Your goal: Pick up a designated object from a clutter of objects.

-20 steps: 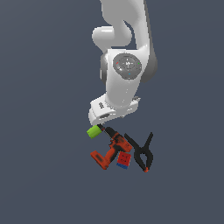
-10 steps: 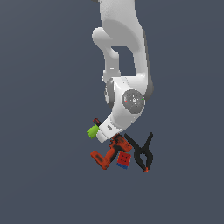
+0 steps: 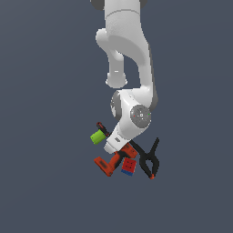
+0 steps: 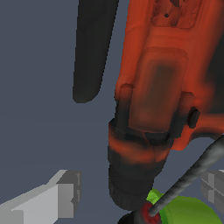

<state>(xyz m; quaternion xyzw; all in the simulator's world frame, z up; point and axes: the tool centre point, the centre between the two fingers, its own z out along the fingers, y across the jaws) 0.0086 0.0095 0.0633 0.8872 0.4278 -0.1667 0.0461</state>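
Observation:
The designated object, an orange-red and black drill [image 3: 108,164], lies in the clutter of objects under my hand. It fills the wrist view, where the drill [image 4: 157,92] has its black chuck pointing toward the lime-green cylinder [image 4: 190,213]. My gripper [image 4: 139,188] is open, with a grey finger [image 4: 57,199] on one side of the chuck and the other finger [image 4: 215,184] on the far side, neither touching it. In the exterior view the white hand [image 3: 116,142] sits low over the drill and hides the fingertips.
A black spring clamp [image 3: 148,159] with red tips lies at the drill's right in the exterior view; a red-and-blue cube [image 3: 129,166] sits between them. The green cylinder [image 3: 96,137] lies at the upper left. In the wrist view the clamp handle [image 4: 94,48] runs beside the drill.
The arm has come down and shifted slightly to the exterior view's right, bringing the hand from above the clutter to just over the drill. The objects have not moved.

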